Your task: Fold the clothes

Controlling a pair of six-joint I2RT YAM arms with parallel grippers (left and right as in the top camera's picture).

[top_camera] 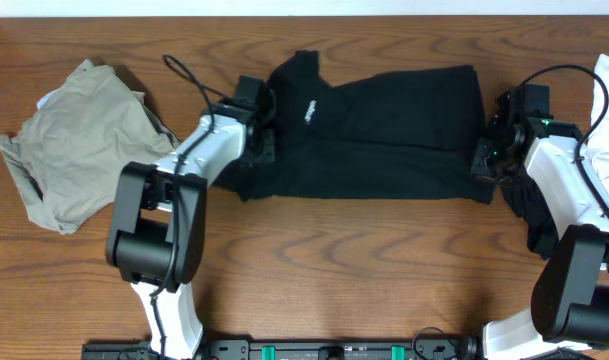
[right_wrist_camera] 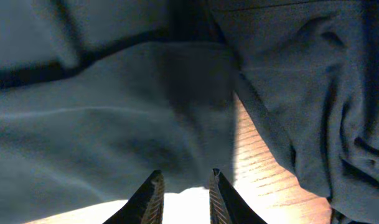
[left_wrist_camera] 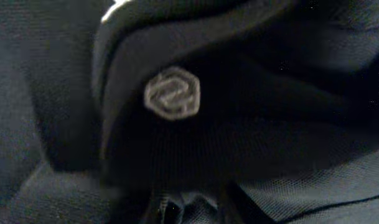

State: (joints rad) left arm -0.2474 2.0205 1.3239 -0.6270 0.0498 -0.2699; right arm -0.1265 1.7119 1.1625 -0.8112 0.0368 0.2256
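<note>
Keeping the black garment (top_camera: 384,130) stretched flat across the far middle of the table (top_camera: 334,260), ready for folding. Seemingly hovering empty over its right end with the right end effector (right_wrist_camera: 185,182), fingers narrowly parted. Cannot tell the grip of the left end effector (top_camera: 263,122), buried in cloth at the left end. Leaving the khaki garment (top_camera: 79,140) far left.
</note>
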